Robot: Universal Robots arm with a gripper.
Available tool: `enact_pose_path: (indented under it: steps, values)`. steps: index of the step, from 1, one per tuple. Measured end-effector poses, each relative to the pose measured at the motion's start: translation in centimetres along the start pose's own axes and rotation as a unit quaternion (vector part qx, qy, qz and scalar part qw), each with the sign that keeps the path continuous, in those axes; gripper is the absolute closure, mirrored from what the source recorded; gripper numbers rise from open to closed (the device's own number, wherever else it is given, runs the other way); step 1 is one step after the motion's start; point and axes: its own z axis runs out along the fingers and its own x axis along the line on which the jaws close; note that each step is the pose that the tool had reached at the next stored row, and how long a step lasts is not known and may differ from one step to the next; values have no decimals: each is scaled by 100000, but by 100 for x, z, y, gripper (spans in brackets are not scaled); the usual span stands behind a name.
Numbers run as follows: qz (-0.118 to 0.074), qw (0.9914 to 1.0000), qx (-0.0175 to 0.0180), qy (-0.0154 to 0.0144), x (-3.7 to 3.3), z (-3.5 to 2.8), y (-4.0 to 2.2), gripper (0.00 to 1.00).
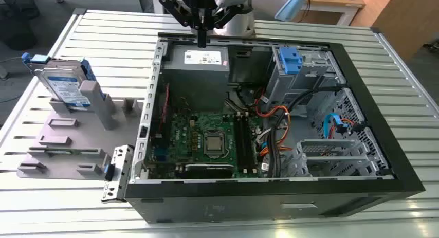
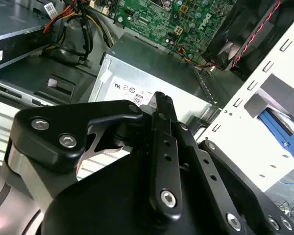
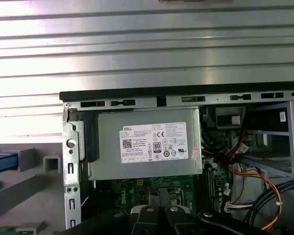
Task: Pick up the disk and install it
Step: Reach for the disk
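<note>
The disk (image 1: 65, 86) is a silver drive with a white-and-blue label and a blue bracket. It stands on edge in a grey holder (image 1: 69, 140) on the table, at the exterior view's left of the open computer case (image 1: 274, 197). My gripper (image 1: 202, 41) hangs over the case's far rim, above the grey power-supply box (image 1: 197, 63), well away from the disk. Its fingers are shut together with nothing between them; the second wrist view shows the gripper (image 2: 161, 99) the same way. A blue edge of the disk (image 3: 1, 162) shows in the first wrist view.
Inside the case lie a green motherboard (image 1: 205, 135), bundled cables (image 1: 274, 120), a metal drive bay topped by a blue caddy (image 1: 289, 59) and a lower metal cage (image 1: 329, 156). The ribbed metal table (image 1: 82, 207) surrounds the case.
</note>
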Motion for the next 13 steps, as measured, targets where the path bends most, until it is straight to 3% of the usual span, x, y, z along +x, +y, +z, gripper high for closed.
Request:
enact_pose_path:
  steps: [13]
  values:
    - [1,100000,1,1,43,-1,-3,89]
